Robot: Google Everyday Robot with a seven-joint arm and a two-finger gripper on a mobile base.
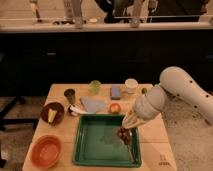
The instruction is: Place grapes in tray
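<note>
The grapes [123, 134], a small dark red-purple bunch, hang at the tip of my gripper [126, 128] over the right part of the green tray [100, 142]. The gripper is shut on the grapes and points down and left from the white arm that reaches in from the right. The grapes do not touch the tray floor. The tray lies at the front middle of the wooden table.
An orange bowl [46, 150] sits front left, a brown bowl [52, 114] behind it. A dark cup [70, 95], green cup [95, 87], blue block [115, 92], white cup [131, 85] and grey cloth [93, 105] stand behind the tray. A long utensil [132, 150] lies in the tray's right side.
</note>
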